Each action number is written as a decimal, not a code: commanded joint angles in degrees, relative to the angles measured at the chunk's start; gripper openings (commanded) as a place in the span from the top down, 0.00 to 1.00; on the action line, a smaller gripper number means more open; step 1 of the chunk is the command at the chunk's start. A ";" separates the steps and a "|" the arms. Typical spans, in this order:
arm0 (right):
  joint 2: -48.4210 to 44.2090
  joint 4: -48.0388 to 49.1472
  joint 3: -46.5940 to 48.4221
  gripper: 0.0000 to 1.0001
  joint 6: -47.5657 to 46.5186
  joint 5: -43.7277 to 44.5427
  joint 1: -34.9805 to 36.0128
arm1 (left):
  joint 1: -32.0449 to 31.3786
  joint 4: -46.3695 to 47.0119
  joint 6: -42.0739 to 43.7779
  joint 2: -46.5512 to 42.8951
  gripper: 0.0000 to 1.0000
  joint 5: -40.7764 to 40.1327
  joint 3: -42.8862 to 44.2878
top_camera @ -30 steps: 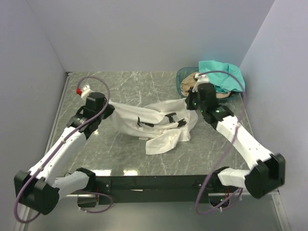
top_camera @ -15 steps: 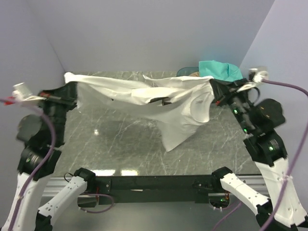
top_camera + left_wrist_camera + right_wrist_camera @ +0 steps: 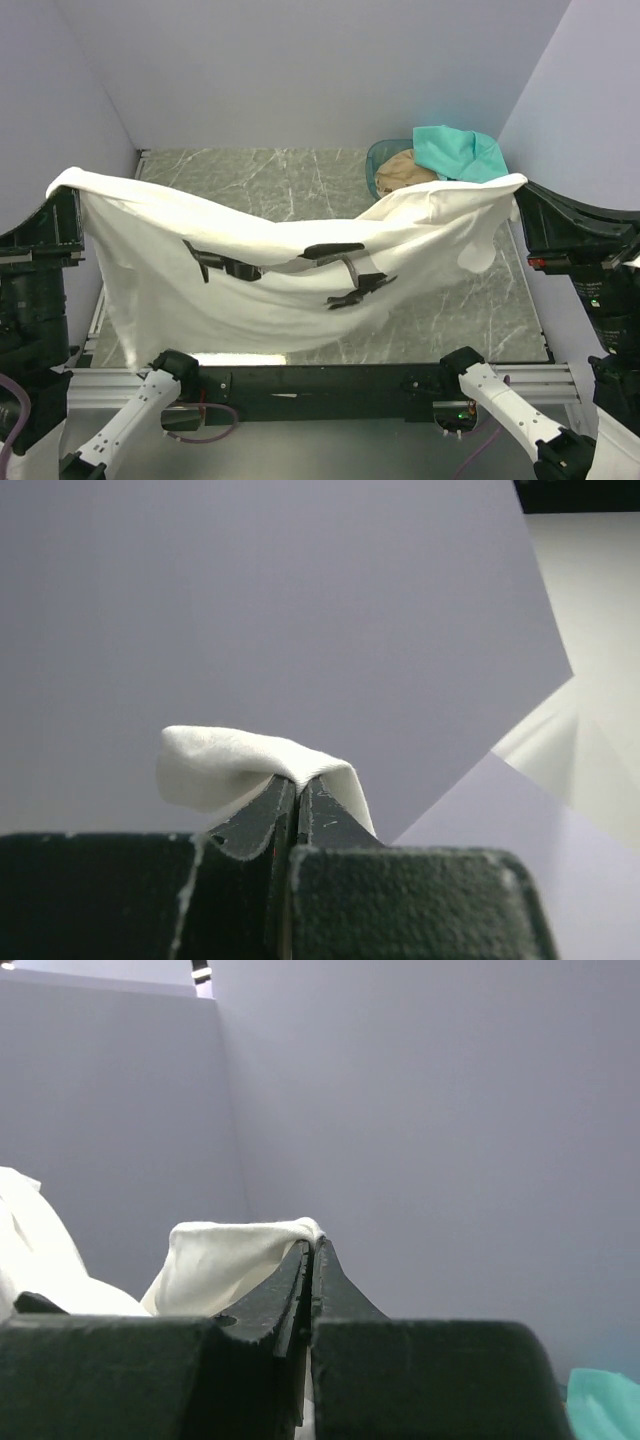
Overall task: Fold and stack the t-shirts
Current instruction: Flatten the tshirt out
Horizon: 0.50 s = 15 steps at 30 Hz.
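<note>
Wrist views: both jaws clamp white t-shirt (image 3: 220,760) corners; overhead, grips seemingly hidden.

Robot lab test cell. Plain pale-lavender wall panels (image 3: 300,70) box in three sides of a marble-patterned tabletop (image 3: 300,180). Aluminium framing (image 3: 520,372) and a black mounting bar (image 3: 320,381) run along the near edge. Exposed purple cable (image 3: 205,437) loops below.
</note>
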 commanded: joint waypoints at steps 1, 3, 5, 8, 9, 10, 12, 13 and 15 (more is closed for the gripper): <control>4.18 1.73 -1.61 1.00 -1.89 2.83 0.26 | -0.04 0.07 2.30 3.54 0.96 -5.85 -1.59; 6.12 3.66 -4.15 1.00 -1.90 5.46 0.27 | -0.04 -0.19 2.83 6.26 0.92 -11.39 -3.00; 9.80 4.98 -6.44 1.00 -2.07 9.58 0.18 | -0.04 -1.06 2.48 10.29 0.89 -16.30 -5.46; 16.39 9.37 -12.41 1.00 -1.73 15.65 -0.61 | -0.04 -0.28 1.51 17.22 0.81 -26.85 -11.08; 18.59 11.90 -15.56 1.00 -1.29 15.84 -1.14 | 0.14 0.07 0.56 19.69 0.76 -29.57 -12.49; 23.13 13.15 -17.07 1.00 0.37 15.32 -3.06 | 1.53 -2.36 -0.58 22.07 0.72 -28.82 -13.81; 28.69 16.22 -20.41 1.00 2.83 10.87 -4.91 | 5.21 -4.49 -3.30 30.68 0.51 -22.96 -14.61; 34.89 16.93 -20.77 1.00 5.28 9.88 -6.40 | 10.02 -3.97 -3.93 33.84 0.42 -15.96 -16.00; 44.03 17.38 -19.56 0.75 6.01 6.37 -6.94 | 14.97 -4.84 -6.38 43.77 0.21 -8.63 -15.67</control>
